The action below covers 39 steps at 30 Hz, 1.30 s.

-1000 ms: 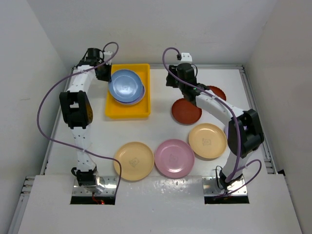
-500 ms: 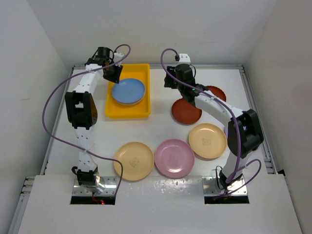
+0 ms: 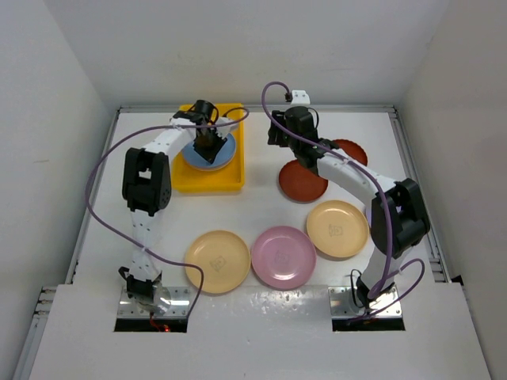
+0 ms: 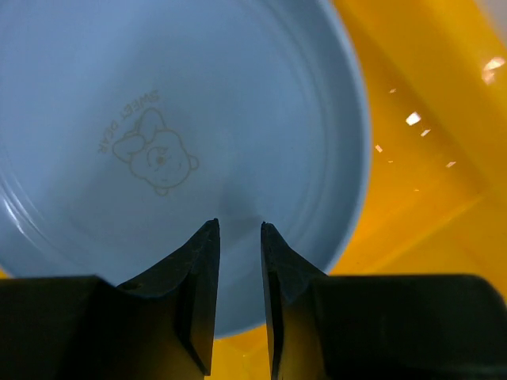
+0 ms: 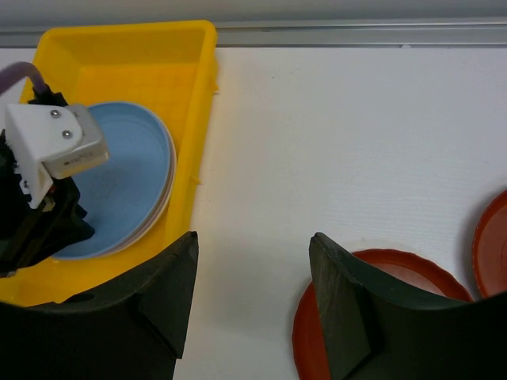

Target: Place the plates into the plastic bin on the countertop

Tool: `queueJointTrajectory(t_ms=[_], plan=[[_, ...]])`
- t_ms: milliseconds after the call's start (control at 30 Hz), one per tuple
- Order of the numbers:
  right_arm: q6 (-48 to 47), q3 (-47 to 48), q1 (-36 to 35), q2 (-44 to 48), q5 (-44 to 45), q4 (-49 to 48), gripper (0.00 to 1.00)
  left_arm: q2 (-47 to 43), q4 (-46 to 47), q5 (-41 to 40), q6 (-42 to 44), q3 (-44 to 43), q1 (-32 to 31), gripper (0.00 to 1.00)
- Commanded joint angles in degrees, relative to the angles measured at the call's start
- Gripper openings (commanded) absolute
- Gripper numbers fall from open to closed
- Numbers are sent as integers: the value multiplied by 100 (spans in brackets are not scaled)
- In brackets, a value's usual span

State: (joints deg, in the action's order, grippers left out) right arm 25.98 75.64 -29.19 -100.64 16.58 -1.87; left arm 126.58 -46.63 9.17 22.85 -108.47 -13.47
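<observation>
Upper left of the overhead view, my left gripper (image 3: 207,144) hangs over the blue plate (image 4: 158,119) lying in the yellow plastic bin (image 3: 207,184), fingers a narrow slit apart, pinching nothing. Right of centre, my right gripper (image 5: 253,237) hovers spread wide and empty above the countertop (image 5: 333,142), beside a dark red plate (image 3: 301,184).

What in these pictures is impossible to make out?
- Number of plates under the blue plate in the yellow bin: it hides them in every view.
- Far dark red plate: the right arm covers it from above, and the right wrist view's edge crops it.
- Left claw: contact with blue plate unclear.
</observation>
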Motion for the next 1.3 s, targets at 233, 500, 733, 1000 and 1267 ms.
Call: queueJointTrajectory(t_ms=[233, 500, 733, 1000, 1267], plan=[[-40, 48, -25, 299, 170, -94, 58, 314, 31, -91, -97, -175, 152, 30], [-145, 74, -25, 361, 135, -16, 61, -203, 31, 128, -97, -245, 152, 32], [-163, -329, 159, 677, -154, 169, 65, -556, -407, 191, -97, -886, -24, 43], [-453, -1015, 265, 1397, -559, 169, 73, -1625, -2032, 1736, 2121, 593, -567, 57], [-471, -1884, 291, 1986, -831, 161, 74, -2471, -1318, 931, 2005, 2820, -1315, 69]])
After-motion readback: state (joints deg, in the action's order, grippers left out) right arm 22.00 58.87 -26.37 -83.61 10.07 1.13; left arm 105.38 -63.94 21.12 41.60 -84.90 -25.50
